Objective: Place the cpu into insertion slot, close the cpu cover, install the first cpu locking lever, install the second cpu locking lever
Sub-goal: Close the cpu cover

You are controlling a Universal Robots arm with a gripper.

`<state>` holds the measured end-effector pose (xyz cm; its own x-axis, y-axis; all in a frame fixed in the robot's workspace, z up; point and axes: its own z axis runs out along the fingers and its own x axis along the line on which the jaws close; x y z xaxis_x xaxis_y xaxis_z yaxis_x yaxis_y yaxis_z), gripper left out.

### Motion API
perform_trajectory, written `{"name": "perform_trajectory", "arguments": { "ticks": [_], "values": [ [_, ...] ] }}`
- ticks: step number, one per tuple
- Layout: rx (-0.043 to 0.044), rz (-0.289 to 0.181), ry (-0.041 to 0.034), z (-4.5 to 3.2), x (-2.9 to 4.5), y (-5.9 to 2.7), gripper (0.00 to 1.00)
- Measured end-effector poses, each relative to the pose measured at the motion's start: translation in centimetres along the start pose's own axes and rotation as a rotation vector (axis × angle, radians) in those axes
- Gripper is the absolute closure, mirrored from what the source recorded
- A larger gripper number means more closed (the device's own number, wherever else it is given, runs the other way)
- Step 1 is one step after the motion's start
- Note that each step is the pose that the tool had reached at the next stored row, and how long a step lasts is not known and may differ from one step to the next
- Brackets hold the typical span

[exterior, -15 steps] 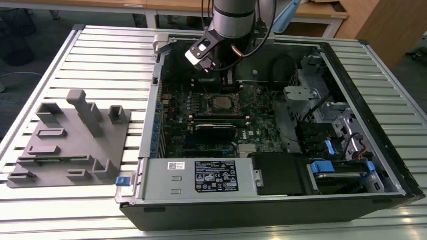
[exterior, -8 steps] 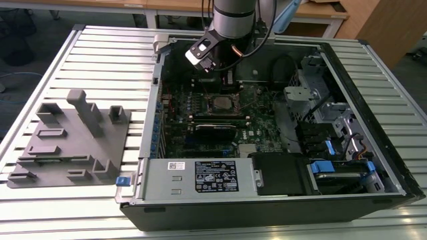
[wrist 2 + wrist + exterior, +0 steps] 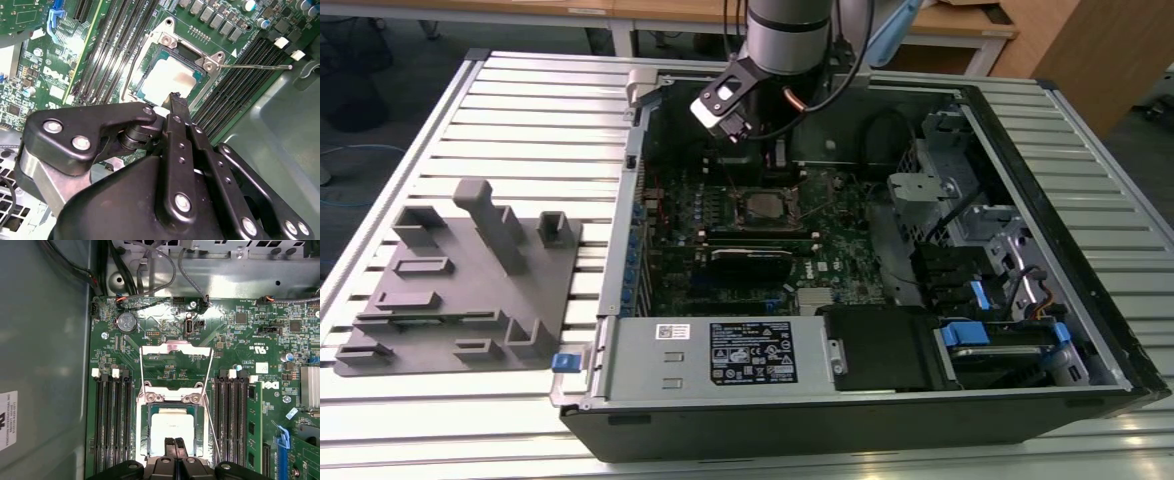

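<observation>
One step of four is showing as done: the cpu (image 3: 172, 426) is sitting in the insertion slot (image 3: 186, 50), directly under the gripper (image 3: 175, 442) tips. The fingers are pressing together, gripping nothing. Just beyond the tips, the cpu cover (image 3: 175, 347) is standing open. One locking lever (image 3: 213, 432) is lying unlatched beside them. Counts: one cpu, one insertion slot, one cpu cover; a second lever is proving too thin to tell apart.

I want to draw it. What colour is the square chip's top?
Pale silver-grey. The flat square metal chip shows best in the first wrist view.
</observation>
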<state>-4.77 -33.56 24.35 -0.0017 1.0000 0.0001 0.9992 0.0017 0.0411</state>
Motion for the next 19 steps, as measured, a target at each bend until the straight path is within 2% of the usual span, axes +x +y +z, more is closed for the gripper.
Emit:
{"name": "perform_trajectory", "arguments": {
  "ticks": [15, 19],
  "values": [
    [-0.0001, 0.0, 0.0001, -2.49, 0.0, 0.1, 0.9],
    [-0.0002, 0.0, 0.0003, -2.83, 0.0, 0.12, 0.9]
  ]
}}
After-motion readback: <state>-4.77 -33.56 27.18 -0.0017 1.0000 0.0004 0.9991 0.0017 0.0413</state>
